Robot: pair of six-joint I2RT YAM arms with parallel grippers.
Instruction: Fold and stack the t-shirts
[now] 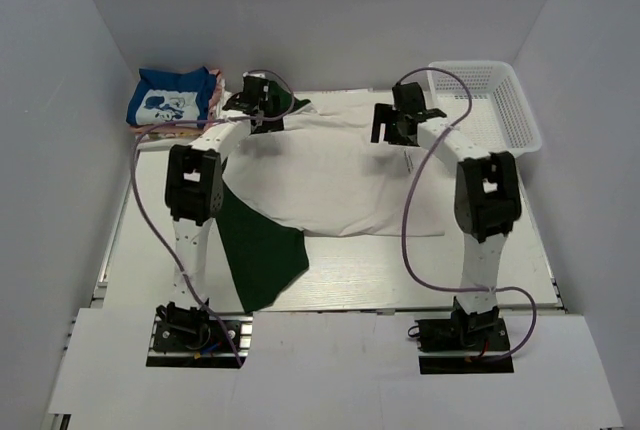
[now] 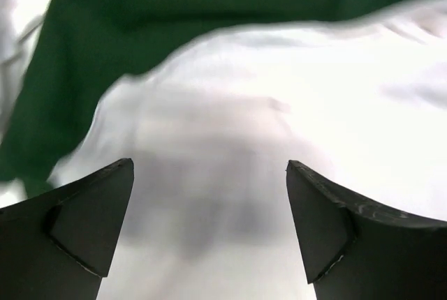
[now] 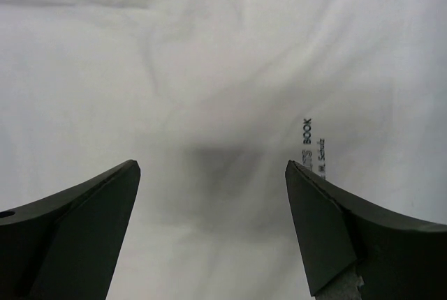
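A cream t-shirt (image 1: pixel 330 175) lies spread across the middle of the table, its dark green sleeves sticking out at the front left and at the back (image 1: pixel 290 103). My left gripper (image 1: pixel 258 100) hovers open above the cream shirt's far left edge; its wrist view shows cream cloth (image 2: pixel 279 125) beside green cloth (image 2: pixel 174 7). My right gripper (image 1: pixel 400 120) hangs open above the shirt's far right part, with small dark lettering (image 3: pixel 312 148) beside one finger. Nothing is between either pair of fingers. A folded blue t-shirt (image 1: pixel 172 98) lies on pinkish ones at the back left.
A white mesh basket (image 1: pixel 495 100) stands at the back right corner. White walls close in the table on three sides. Purple cables (image 1: pixel 415 210) loop from both arms over the table.
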